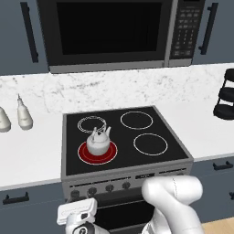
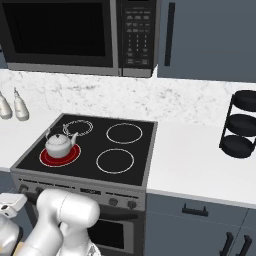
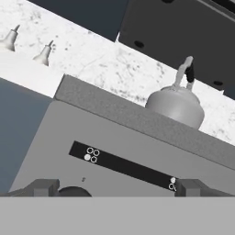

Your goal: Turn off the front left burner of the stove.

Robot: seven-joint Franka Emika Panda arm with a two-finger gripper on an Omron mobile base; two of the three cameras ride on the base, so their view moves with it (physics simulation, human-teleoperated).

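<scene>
The front left burner [image 1: 97, 153] is glowing red on the stove [image 1: 151, 157], at the near left of the black glass top, with a small white kettle [image 1: 98, 142] sitting on it. The tool [image 3: 117, 188] is hovering low before the grey front panel, fingers [image 3: 43, 187] spread wide around a dark knob [image 3: 73, 191] at the panel's left end. Judgement: the knob is small, rigid and smooth, likely slippery; pinching its rim squarely, then twisting, looks best.
</scene>
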